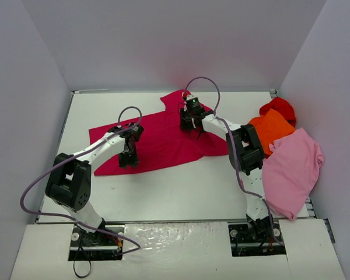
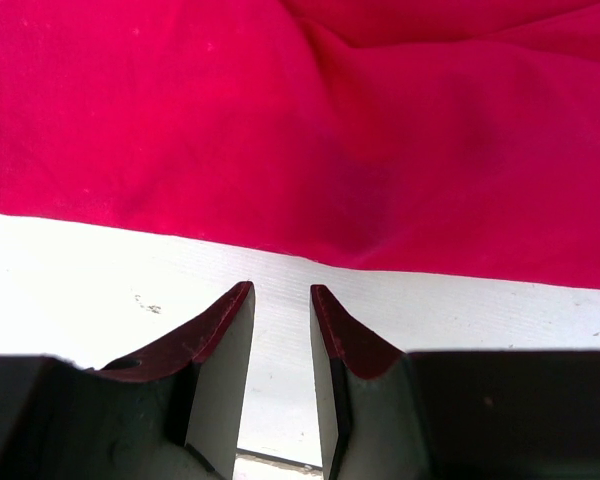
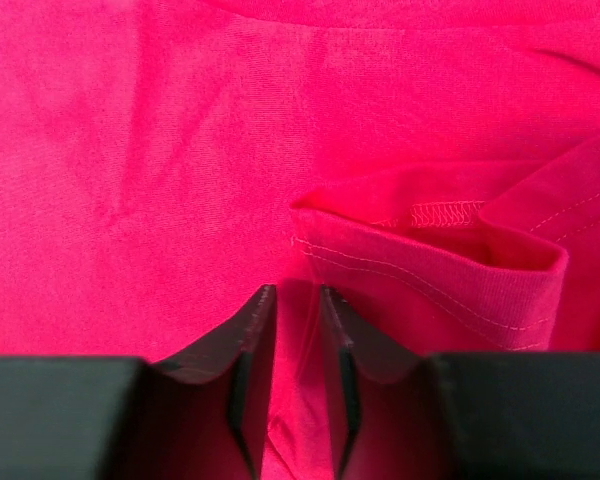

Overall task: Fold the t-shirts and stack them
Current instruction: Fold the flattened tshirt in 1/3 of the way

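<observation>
The large crimson t-shirt (image 1: 160, 140) lies spread across the middle of the table. My left gripper (image 1: 127, 162) stands at its near hem. In the left wrist view that gripper (image 2: 281, 288) is open by a narrow gap over bare white table, just short of the crimson edge (image 2: 280, 120). My right gripper (image 1: 191, 127) is at the shirt's far side. In the right wrist view it (image 3: 298, 290) is open by a narrow gap over crimson cloth (image 3: 130, 150), beside a stitched, turned-over hem (image 3: 430, 270). The orange (image 1: 272, 131), bright red (image 1: 279, 107) and light pink (image 1: 291, 169) shirts are heaped at the right.
White walls (image 1: 41, 87) close in the table on the left, back and right. The pink shirt hangs over the table's right near corner. The right arm's elbow (image 1: 245, 149) sits against the orange shirt. Bare table (image 1: 175, 186) lies in front of the crimson shirt.
</observation>
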Motion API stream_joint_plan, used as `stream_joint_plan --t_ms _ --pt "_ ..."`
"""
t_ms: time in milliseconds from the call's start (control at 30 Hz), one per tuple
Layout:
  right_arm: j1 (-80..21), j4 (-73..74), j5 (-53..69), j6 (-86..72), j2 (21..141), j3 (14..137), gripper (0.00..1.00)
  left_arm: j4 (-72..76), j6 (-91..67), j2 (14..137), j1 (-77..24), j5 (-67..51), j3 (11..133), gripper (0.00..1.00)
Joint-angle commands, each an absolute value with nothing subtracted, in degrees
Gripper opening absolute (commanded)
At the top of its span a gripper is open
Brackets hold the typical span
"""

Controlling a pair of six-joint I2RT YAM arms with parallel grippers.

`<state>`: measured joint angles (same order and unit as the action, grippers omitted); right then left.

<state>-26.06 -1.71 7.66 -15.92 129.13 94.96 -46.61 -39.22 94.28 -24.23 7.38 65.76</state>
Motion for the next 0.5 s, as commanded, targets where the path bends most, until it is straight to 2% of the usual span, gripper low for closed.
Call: stream_joint_plan --t_ms 0,300,467 --pt "-26.0 -3.0 5.6 -14.8 128.3 96.3 0.26 -47.2 -39.7 91.4 -24.3 8.2 66.5 0.26" --pt "-25.8 -3.0 5.1 -14.7 129.1 96.0 0.27 -47.1 -39.6 91.5 -24.3 8.3 66.0 0.26" --pt "-25.8 -3.0 5.0 -14.7 129.6 95.8 0.25 -47.1 -39.5 91.7 -24.3 8.3 65.8 0.26"
